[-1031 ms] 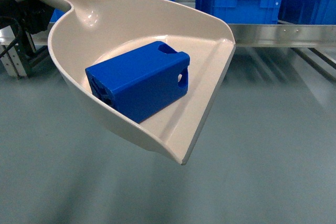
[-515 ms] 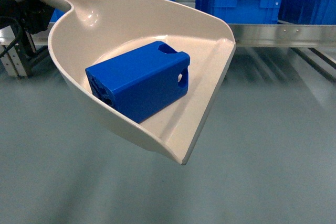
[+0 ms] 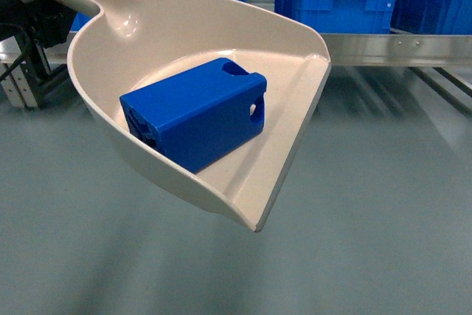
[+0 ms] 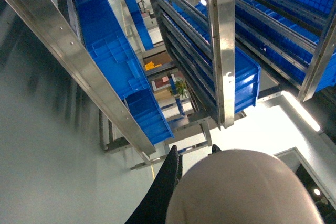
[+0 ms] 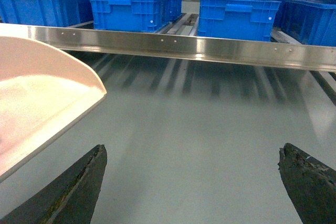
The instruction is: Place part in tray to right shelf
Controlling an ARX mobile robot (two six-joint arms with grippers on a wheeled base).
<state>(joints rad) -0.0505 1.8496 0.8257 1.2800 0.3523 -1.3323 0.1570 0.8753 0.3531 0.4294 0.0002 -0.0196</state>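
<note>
bright blue plastic, the part (image 3: 195, 112) lies on its side in the middle of the head view, inside the beige tray (image 3: 287, 57), which is held up over the grey floor (image 3: 383, 226). the tray's handle runs to the upper left corner; we cannot see the left gripper there. across the top runs the right shelf (image 3: 391, 48) with blue crates (image 3: 335, 5).

in the left wrist view the tray's rounded back (image 4: 244, 190) fills the bottom; we cannot tell how the left gripper stands.

in the right wrist view the right gripper (image 5: 191, 184) has its fingers (image 5: 73, 190) wide apart, holding nothing, with the tray's lip (image 5: 79, 85) at left.
</note>
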